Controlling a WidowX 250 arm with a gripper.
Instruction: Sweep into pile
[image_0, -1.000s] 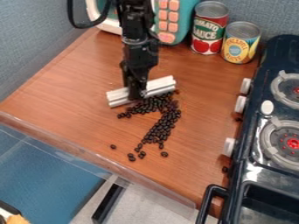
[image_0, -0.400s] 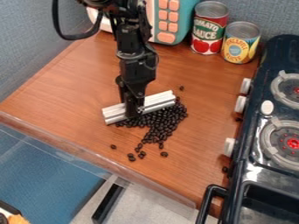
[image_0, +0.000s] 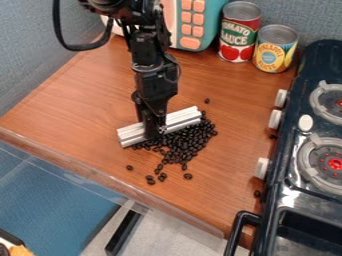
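You have your gripper (image_0: 154, 131) hanging down left of the middle of the camera view, its jaws pinching the white bar (image_0: 132, 134) near its midpoint. The bar lies low over the wooden surface (image_0: 80, 100), slanting from lower left to upper right. Your dark beans (image_0: 184, 146) are bunched along its near side, the thickest part towards its right end, and the bunch thins out towards you. A few strays sit apart in front of the bunch, and 1 lies beyond the bar's right end. You also have a couple of beans close against the dark toy stove (image_0: 284, 210) on the right, with its white knobs facing the surface. At the back stand 2 cans, a red-labelled can (image_0: 240, 30) and a yellow-labelled can (image_0: 275, 50), just beside a teal toy appliance (image_0: 207, 25) with orange buttons.
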